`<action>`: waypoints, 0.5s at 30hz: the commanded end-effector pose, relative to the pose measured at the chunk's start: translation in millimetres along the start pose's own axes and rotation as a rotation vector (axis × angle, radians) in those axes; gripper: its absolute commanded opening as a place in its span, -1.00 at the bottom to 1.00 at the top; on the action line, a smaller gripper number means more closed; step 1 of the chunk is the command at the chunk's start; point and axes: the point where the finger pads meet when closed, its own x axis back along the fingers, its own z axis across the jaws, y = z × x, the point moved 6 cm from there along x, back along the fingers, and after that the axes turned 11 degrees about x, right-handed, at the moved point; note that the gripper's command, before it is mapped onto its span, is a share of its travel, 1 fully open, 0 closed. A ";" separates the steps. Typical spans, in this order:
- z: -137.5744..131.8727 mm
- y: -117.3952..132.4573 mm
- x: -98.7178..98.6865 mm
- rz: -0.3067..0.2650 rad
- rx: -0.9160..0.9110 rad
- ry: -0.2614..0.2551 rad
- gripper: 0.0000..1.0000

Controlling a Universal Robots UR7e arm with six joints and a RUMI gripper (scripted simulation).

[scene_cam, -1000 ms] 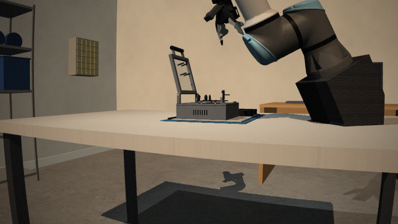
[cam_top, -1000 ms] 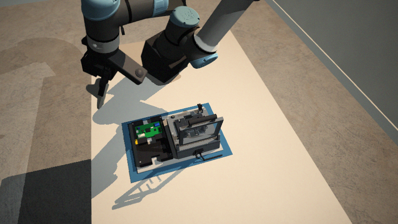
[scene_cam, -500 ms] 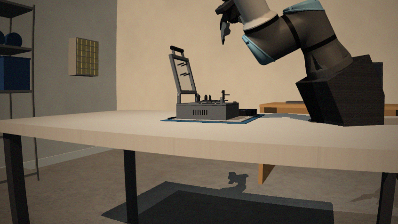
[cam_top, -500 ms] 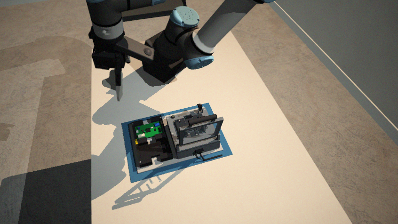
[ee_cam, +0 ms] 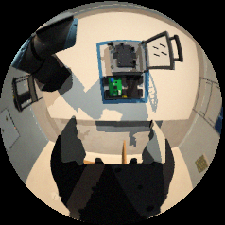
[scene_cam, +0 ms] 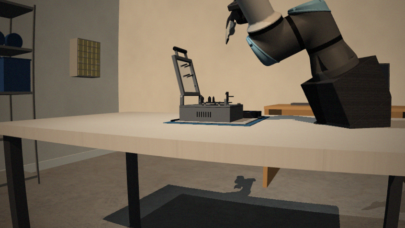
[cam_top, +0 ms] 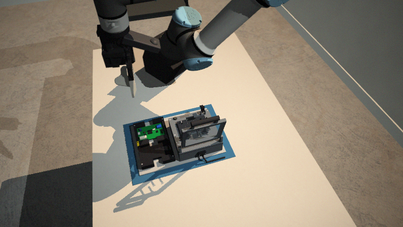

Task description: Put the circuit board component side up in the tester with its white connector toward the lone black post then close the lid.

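Matt pale tabletop (cam_top: 253,169) (scene_cam: 198,139), wood-look edge; tester box (scene_cam: 205,114) grey, metal-look, smooth.
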 end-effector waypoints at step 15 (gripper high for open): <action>-8.7 -12.1 -4.9 0.012 0.114 0.067 1.00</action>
